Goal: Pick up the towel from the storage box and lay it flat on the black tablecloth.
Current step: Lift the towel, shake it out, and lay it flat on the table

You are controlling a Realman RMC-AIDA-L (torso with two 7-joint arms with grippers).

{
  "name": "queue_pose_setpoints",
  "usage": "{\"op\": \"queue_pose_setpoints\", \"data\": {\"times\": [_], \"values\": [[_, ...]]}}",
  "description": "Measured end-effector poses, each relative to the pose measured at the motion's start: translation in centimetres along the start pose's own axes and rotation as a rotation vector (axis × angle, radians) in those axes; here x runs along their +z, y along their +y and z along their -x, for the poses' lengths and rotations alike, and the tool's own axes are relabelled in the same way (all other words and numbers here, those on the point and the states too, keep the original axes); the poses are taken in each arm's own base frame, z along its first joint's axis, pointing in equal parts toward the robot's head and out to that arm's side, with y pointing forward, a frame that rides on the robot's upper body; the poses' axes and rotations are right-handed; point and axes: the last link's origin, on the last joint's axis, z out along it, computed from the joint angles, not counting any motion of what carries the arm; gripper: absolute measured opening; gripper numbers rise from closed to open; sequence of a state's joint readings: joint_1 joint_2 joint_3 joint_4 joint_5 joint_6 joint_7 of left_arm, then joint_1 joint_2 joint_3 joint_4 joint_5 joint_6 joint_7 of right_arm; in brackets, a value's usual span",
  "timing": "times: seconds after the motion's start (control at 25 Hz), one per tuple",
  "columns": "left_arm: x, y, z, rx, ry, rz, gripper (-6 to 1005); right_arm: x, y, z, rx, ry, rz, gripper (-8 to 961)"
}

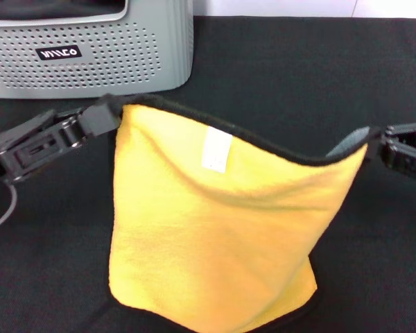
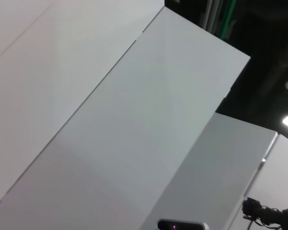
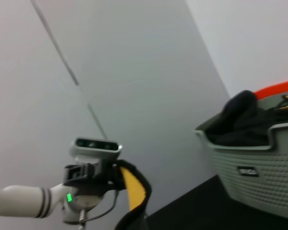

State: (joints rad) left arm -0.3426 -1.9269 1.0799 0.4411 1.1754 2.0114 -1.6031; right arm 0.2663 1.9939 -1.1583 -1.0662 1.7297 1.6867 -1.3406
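The towel [image 1: 215, 236] hangs in the air over the black tablecloth [image 1: 298, 83], yellow side toward the head camera, black trim along its top edge and a small white tag near the top. My left gripper [image 1: 109, 111] is shut on its upper left corner and my right gripper [image 1: 374, 139] is shut on its upper right corner, where a bit of grey underside shows. The towel sags between the two corners. The storage box [image 1: 90, 48] stands at the back left, behind the left gripper. In the right wrist view the left gripper [image 3: 116, 178] holds the towel's edge [image 3: 134, 194].
The storage box [image 3: 252, 158] holds dark cloth and an orange item in the right wrist view. White wall panels [image 2: 110, 120] fill the left wrist view. A thin cable [image 1: 3, 211] loops by the left arm.
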Motion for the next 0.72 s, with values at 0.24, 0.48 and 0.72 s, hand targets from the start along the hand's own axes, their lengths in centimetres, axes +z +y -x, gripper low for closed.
{"op": "queue_pose_setpoints", "data": {"times": [0.24,0.48,0.72], "values": [[-0.1,-0.7,0.0,0.033,0.044,-0.061,17,2.2,-2.2,0.0,0.010,0.012,0.017,93],[-0.3,-1.7,0.1,0.075,0.108,-0.149,18,3.7,-3.8,0.1,0.001,0.030,-0.021,96],[0.0,-2.8,0.6,0.071,0.101,-0.210,18,5.6,-5.8,-0.3,0.029,0.073,-0.091,99]]}}
